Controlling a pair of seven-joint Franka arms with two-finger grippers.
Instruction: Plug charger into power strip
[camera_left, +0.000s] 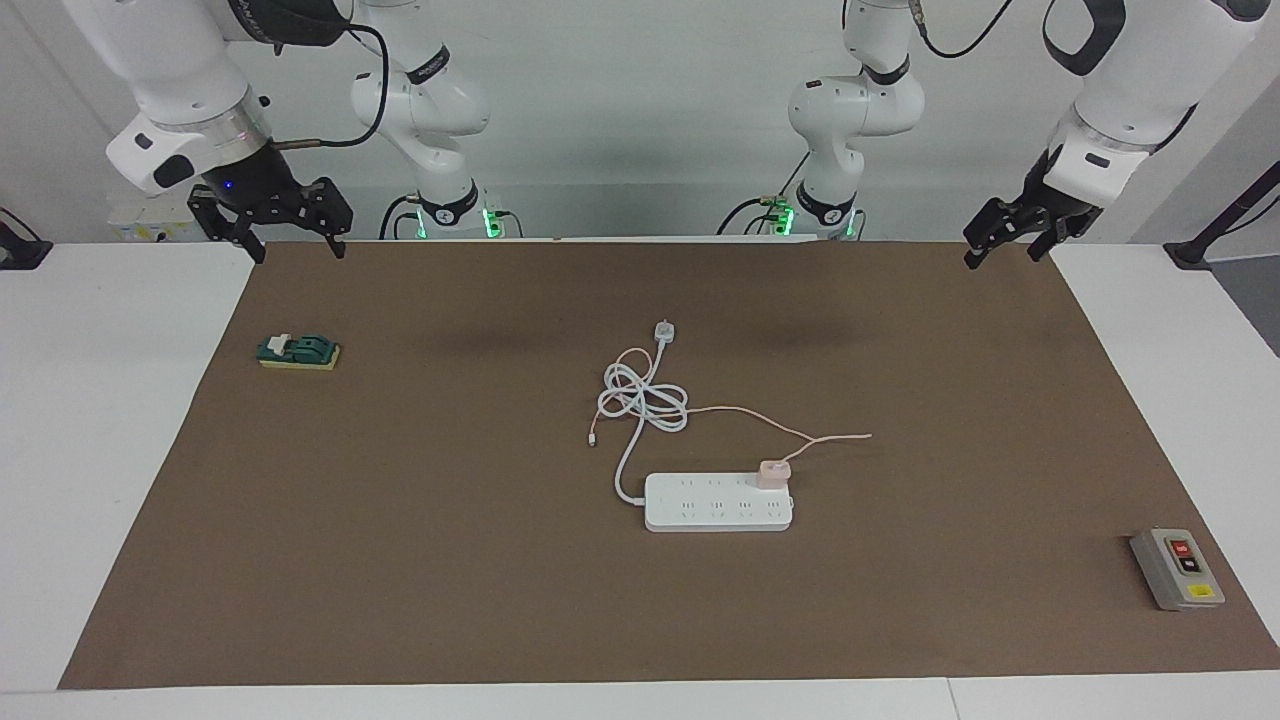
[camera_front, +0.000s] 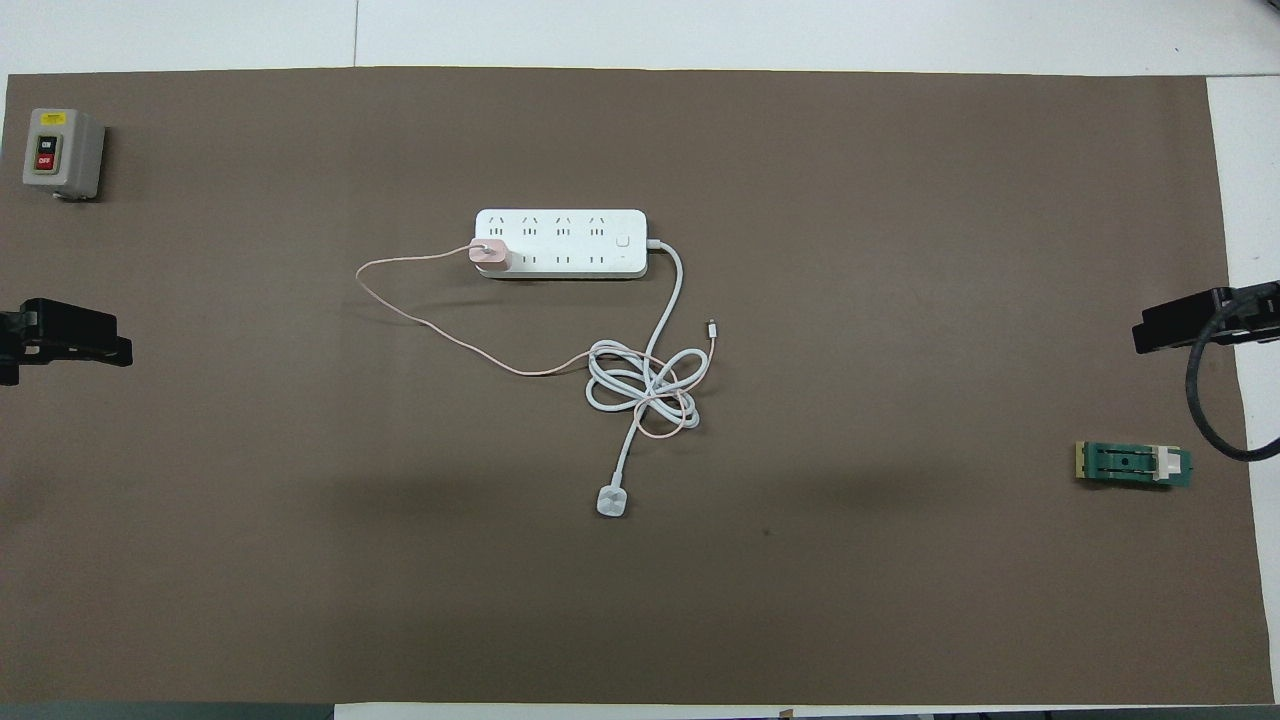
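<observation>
The small pale pink cube-shaped charger (camera_left: 774, 473) is plugged into an end socket of the flat white rectangular power strip (camera_left: 718, 504) at mid-worktop (camera_left: 400, 560). Both arms are being held raised at the mat's corners, left claw (camera_left: 1005, 239) and right claw (camera_left: 296, 238) both spread apart, empty.

The pale pink cube charger (camera_left: 774, 472) sits upright, plugged into the end socket of the flat white power strip (camera_left: 718, 503) mid-surface, its thin pink cable (camera_left: 760, 420) trailing toward the robots.
</observation>
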